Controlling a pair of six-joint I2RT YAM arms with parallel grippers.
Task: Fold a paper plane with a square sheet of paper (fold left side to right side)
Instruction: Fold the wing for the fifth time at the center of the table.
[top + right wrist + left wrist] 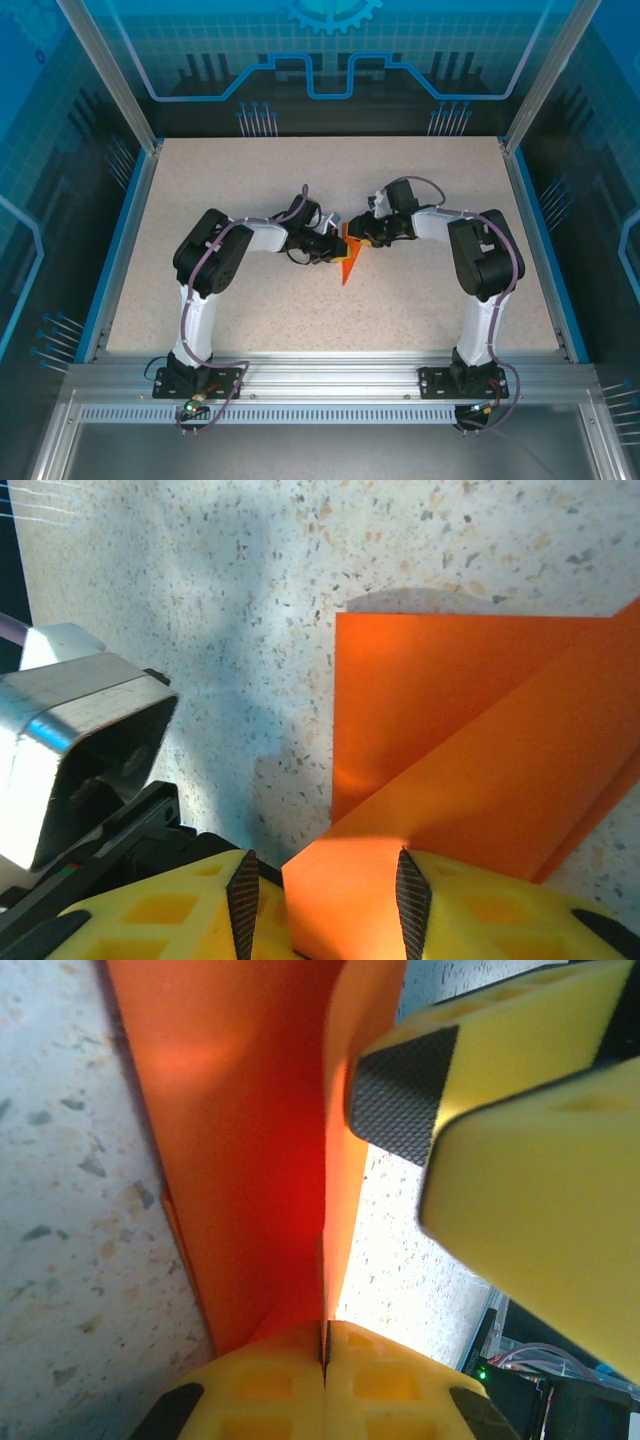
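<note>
One orange sheet (348, 262) sits at the middle of the counter (250, 310). Part of it lies flat on the counter with a diagonal fold showing, and part stands up off the counter. It is not yet a plane.

The left gripper (325, 1352) is closed on the raised part, pinching its edge over the counter's middle. The right gripper (325, 892) has its jaws partly apart. A flap of the sheet lies between its pads, with a gap at one side, so I judge it is straddling the flap rather than clamping it. In the left wrist view, one right pad (400, 1095) is against or just beside the upright paper; I cannot tell which.

The main risks, as I judge them:
- The thin paper may tear at the left pinch if the right gripper drags the flap while the pinch holds.
- The crease may run crooked if the flat part slides on the smooth counter while the raised part is carried over.
- The upright flap may buckle or crumple under a sideways push from the right pad.
- The two grippers may knock together, since they are close over the counter's middle.

Counted: one sheet, two arms, two grippers, one counter.
</note>
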